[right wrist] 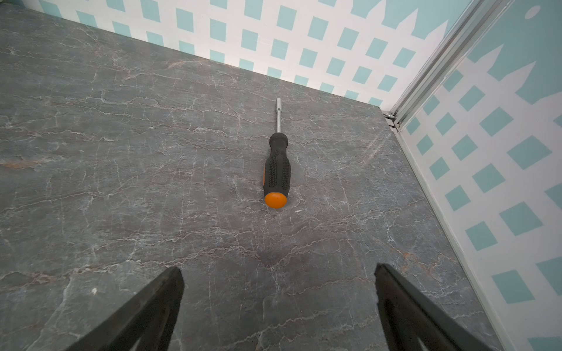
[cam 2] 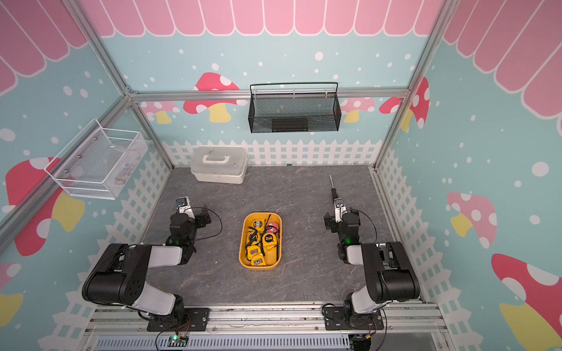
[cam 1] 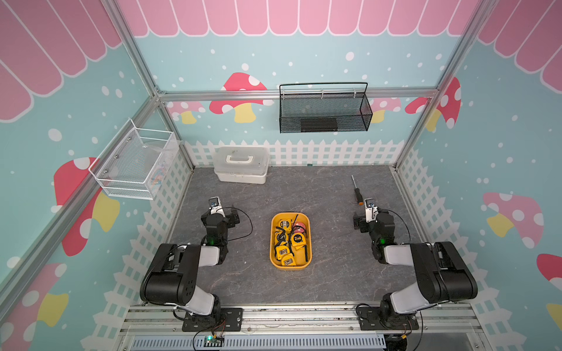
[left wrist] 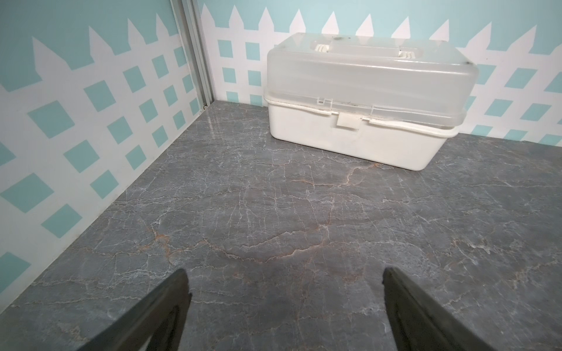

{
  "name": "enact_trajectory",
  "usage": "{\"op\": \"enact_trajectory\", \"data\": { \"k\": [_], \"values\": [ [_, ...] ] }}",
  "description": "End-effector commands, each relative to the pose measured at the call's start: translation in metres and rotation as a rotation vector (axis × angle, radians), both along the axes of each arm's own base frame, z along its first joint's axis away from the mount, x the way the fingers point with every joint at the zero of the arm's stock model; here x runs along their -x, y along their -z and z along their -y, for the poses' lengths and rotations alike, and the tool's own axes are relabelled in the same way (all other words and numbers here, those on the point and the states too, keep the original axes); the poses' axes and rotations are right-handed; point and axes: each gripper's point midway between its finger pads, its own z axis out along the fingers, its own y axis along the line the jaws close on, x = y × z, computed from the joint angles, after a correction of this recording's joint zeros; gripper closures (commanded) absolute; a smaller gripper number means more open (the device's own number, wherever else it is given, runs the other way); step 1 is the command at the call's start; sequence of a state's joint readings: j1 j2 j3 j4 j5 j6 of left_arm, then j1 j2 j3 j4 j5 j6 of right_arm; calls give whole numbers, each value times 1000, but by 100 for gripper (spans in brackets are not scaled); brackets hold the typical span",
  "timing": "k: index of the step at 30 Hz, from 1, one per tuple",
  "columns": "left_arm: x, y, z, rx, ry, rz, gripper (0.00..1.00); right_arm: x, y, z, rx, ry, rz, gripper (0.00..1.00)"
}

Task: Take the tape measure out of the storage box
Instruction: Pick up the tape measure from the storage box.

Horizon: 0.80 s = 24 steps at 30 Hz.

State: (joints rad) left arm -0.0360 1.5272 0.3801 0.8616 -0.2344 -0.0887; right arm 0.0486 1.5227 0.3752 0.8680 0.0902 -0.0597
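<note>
My left pincer [left wrist: 284,273]: wide, empty, over bare table [left wrist: 273,197] at the storage box's 9 o'clock, facing the white lidded case [left wrist: 359,121] at 11. Storage box [cam 1: 271,243] sits mid-table, full of yellow tapes and black straps [cam 1: 305,252]. The tape measure [cam 1: 297,240] on top lies toward its 3 o'clock side. My right pincer [right wrist: 279,269]: wide, empty, at 3 o'clock, nut driver [right wrist: 276,170] ahead. Nothing is out yet. Best bet is to come straight down with the right pincer, jaws across its flat faces, and lift vertically. Straps may drag neighbours.
</note>
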Motion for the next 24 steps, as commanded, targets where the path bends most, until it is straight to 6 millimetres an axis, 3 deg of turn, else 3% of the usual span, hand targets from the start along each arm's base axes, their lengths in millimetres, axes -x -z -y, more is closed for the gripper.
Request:
{"op": "enact_trajectory", "data": {
  "k": [1,24],
  "values": [
    [-4,-6,1,-17,4,14,1,-1,-3,-1,6,0,11,1],
    [-3,-6,1,-16,5,18,3,0,-4,-1,8,0,12,1]
  ]
}}
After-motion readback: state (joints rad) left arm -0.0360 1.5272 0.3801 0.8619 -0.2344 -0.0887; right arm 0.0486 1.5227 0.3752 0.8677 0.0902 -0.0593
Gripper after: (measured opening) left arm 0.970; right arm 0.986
